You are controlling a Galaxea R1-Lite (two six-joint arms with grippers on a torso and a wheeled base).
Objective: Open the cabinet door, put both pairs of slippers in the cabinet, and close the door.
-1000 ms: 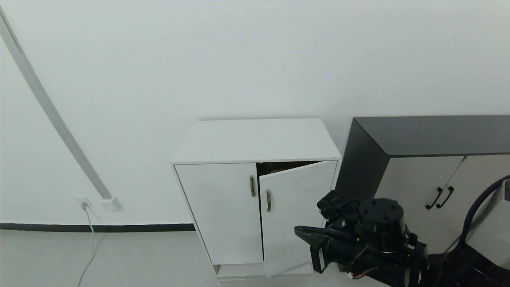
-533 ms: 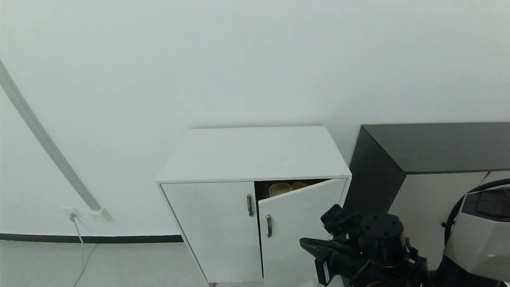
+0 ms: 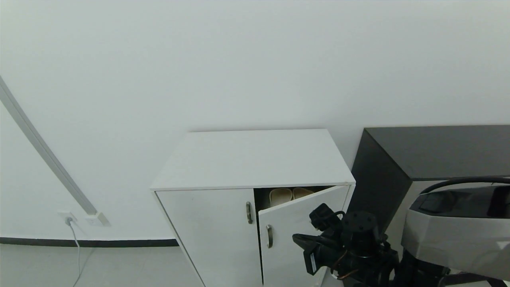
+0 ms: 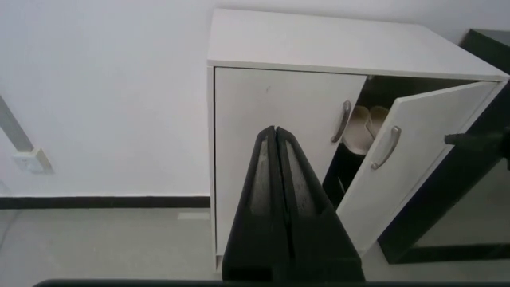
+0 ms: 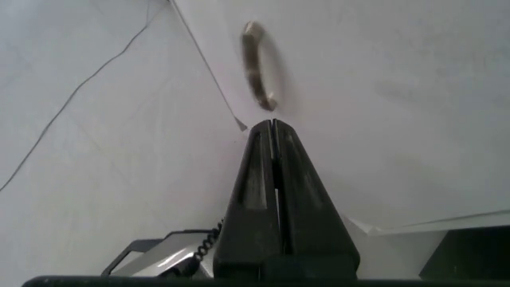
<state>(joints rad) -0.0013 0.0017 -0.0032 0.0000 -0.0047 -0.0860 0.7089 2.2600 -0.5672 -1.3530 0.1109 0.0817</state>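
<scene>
Right gripper [image 3: 298, 238]: fingers pressed together on nothing, lower centre-right of the head view, close to the right door [image 3: 297, 215] beside its handle [image 3: 269, 236]; contact could not be told.
Left gripper [image 4: 276, 131]: fingers together, empty, well apart from the cabinet.
Change: the whole head view had shifted, so the camera moved; the right door remained ajar and the slippers showed more fully above its top edge.
Cabinet [image 3: 255, 157]: white, lower centre; left door [image 3: 207, 235] shut.
Slippers [image 3: 286, 195]: beige pair on the upper shelf inside.
Views: left wrist view took in both doors and the dark interior; right wrist view had the handle close and a cable [image 5: 80, 88] on the floor.
</scene>
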